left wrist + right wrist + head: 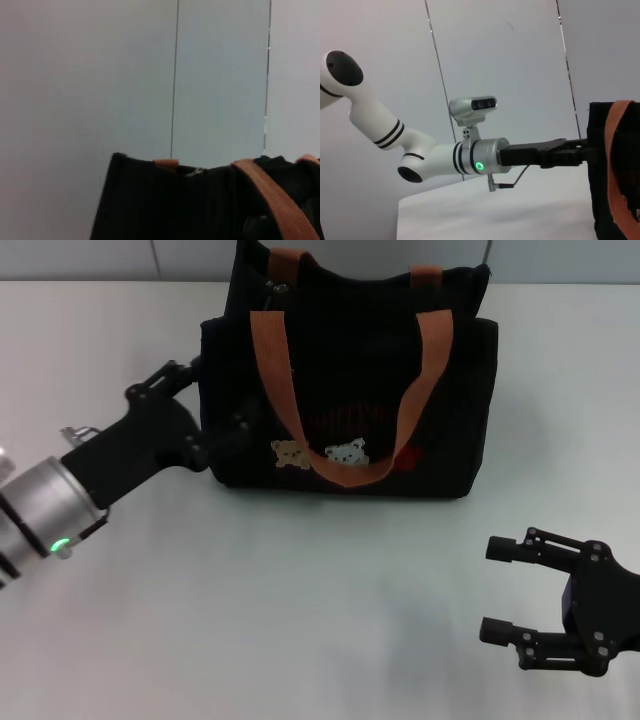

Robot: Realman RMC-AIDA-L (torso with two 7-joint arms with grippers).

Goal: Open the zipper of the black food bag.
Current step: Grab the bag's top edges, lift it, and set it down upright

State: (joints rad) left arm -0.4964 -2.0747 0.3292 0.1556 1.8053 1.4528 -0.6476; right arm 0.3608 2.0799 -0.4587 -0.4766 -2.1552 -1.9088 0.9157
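The black food bag stands upright at the back middle of the white table, its orange-brown straps draped over the front with the bear pictures. On the zipper line along its top rim, a small silvery pull shows near the bag's left end. My left gripper is open at the bag's left front corner, one finger beside the end wall and one on the front face. In the right wrist view the left gripper reaches the bag's edge. My right gripper is open over the table at the near right, well away from the bag.
The white table stretches in front of the bag and to both sides. A pale panelled wall stands close behind the bag.
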